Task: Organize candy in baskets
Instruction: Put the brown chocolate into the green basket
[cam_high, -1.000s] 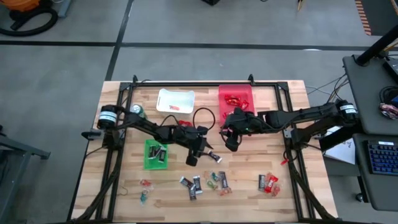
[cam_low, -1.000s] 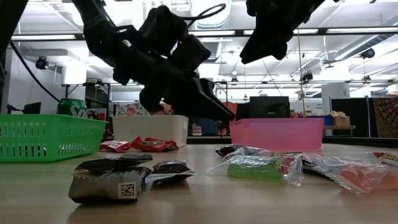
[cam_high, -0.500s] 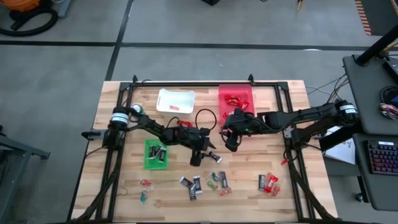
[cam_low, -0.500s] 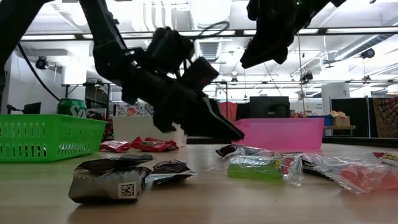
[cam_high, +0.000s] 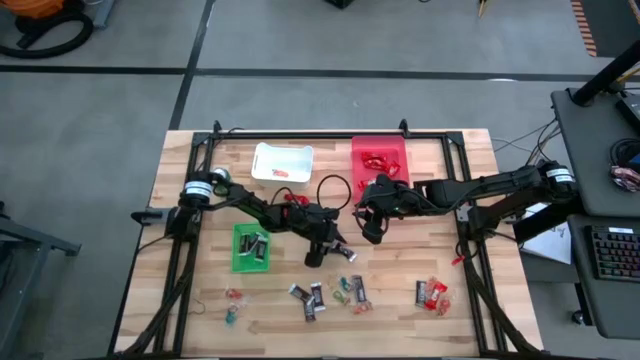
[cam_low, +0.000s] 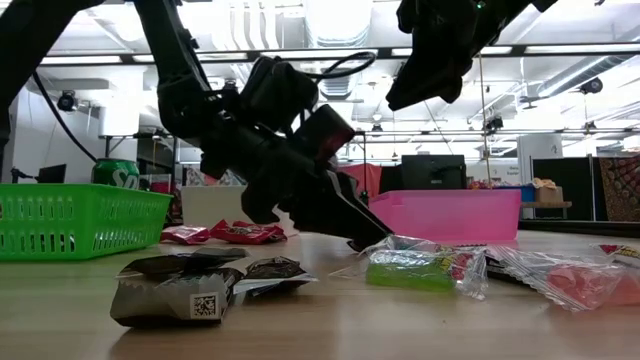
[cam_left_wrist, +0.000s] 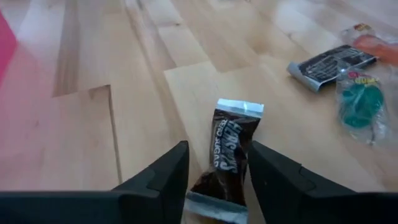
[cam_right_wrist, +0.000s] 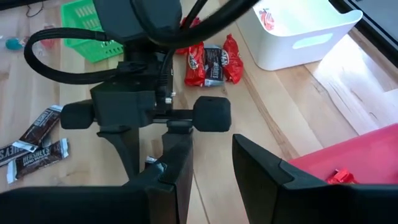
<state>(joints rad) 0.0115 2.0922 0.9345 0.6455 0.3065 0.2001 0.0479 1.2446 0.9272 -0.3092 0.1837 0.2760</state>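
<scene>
Down near the middle of the tabletop (cam_high: 200, 310), the left end effector (cam_high: 322, 252) is lowered over a dark-wrapped chocolate bar (cam_left_wrist: 229, 148), and the left wrist view shows its two fingers (cam_left_wrist: 163, 177) standing apart with the bar lying between them on the wood; whether the pads already press the wrapper cannot be told. From the low view the left end effector (cam_low: 345, 228) points down at a slant with its tips at the wood. The right end effector (cam_high: 371, 228) hangs above the tabletop just in front of the red basket (cam_high: 379, 160), with its fingers (cam_right_wrist: 176, 165) partly apart and nothing between them. Red-wrapped candy (cam_high: 375, 158) lies in the red basket. The white basket (cam_high: 281, 161) stands at the back, left of the red one, and a small red piece shows inside it. The green basket (cam_high: 249, 247) sits left of the left end effector with dark mini bars (cam_high: 258, 247) in it. Between the white basket and the left arm lie a few red-wrapped bars (cam_right_wrist: 211, 62) on the wood. Along the front of the tabletop more candy is scattered: dark mini bars (cam_high: 310, 297), green and orange pieces (cam_high: 348, 289), red ones (cam_high: 432, 293) to the right, and small clear pieces (cam_high: 233, 304) to the left. A green drink can (cam_high: 219, 177) stands near the base of the left arm.
</scene>
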